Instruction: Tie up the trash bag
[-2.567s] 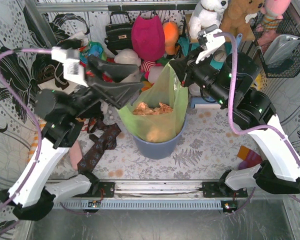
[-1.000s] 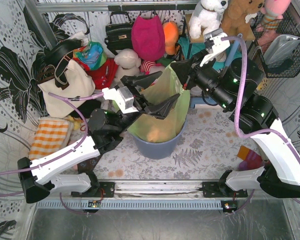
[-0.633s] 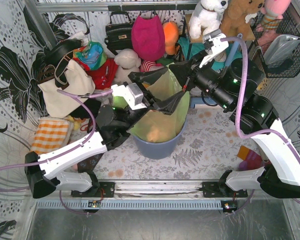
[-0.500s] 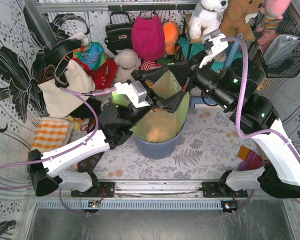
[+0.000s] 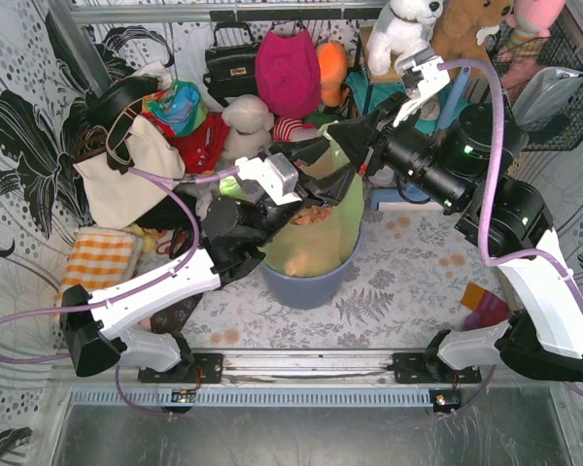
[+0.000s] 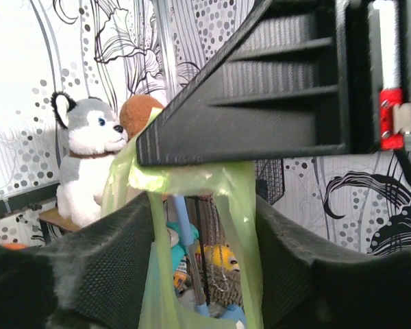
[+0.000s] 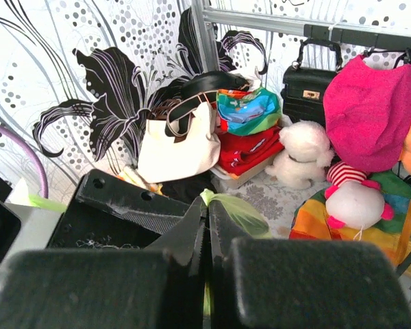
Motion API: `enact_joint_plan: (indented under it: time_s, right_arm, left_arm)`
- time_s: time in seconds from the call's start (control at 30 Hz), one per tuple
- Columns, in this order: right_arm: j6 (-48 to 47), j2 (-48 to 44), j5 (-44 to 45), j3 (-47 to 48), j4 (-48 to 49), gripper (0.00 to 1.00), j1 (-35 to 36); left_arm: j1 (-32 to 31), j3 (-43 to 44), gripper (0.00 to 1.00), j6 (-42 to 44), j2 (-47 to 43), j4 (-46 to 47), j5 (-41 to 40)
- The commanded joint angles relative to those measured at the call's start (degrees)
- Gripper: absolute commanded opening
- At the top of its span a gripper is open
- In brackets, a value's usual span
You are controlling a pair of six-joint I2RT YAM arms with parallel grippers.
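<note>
Right gripper (image 7: 207, 205) is shut tight, and a thin bit of the trash bag (image 5: 316, 243) pokes out from between its fingers. Left gripper (image 6: 178, 181) has its jaws a little apart. A strip of the green bag top lies between them, so I judge it is not pinching yet. The bag sits in the round blue-grey bin (image 5: 306, 289) in the middle of the table. Its top is pulled up to where my two grippers meet above it. Crumpled tan paper (image 5: 314, 216) shows inside.

I think this bag is very light and very soft. It is thin and crinkly, so it bends any way I pull it and can rip if I tug hard. It looks smooth, so it may slide out of a loose pinch. The paper weighs little, so the whole bag could lift out of the bin. The best place to hold is the loose top edge, bunched into a thick strip, one side in each gripper, well above the paper
</note>
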Motion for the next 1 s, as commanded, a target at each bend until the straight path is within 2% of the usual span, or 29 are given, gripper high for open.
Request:
enact_joint_plan:
  time_s: [0.0,0.13,0.2,0.27,0.33,0.57,0.67,0.87,0.97]
  right_arm:
    - [1.54,1.51,-0.98,6.18,-5.31,0.00,0.03]
    - [1.63,2.56,0.47,9.58,-9.92,0.00,0.04]
    - [1.58,3.08,1.02,11.20,-12.02,0.15,0.04]
    - [1.66,3.64,1.46,13.07,-14.15,0.31,0.04]
    - [1.79,3.96,1.82,14.65,-15.87,0.40,0.04]
    - [2.01,7.43,-1.39,21.60,-20.97,0.44,-0.01]
    - [1.72,9.93,-2.37,23.84,-22.79,0.40,0.04]
    - [1.68,10.51,-1.00,24.20,-22.99,0.25,0.04]
    - [1.84,9.19,-0.66,22.99,-21.73,0.26,0.04]
  left_arm:
    - [-0.12,1.53,0.55,1.20,0.48,0.57,-1.58]
    - [-0.12,0.63,0.27,0.68,0.33,0.06,-1.43]
    - [-0.12,0.40,0.14,0.49,0.10,0.02,-1.42]
    - [-0.12,0.15,0.06,0.38,-0.11,0.00,-1.58]
    - [-0.12,0.04,0.04,0.38,-0.30,0.01,-1.58]
    - [-0.12,0.19,0.02,0.34,-0.60,0.01,-1.32]
    - [-0.12,0.29,0.02,0.36,-0.58,-0.15,-1.41]
    - [-0.12,0.05,0.02,0.42,-0.68,-0.18,-1.46]
    - [-0.12,0.03,0.01,0.52,-0.62,-0.24,-1.56]
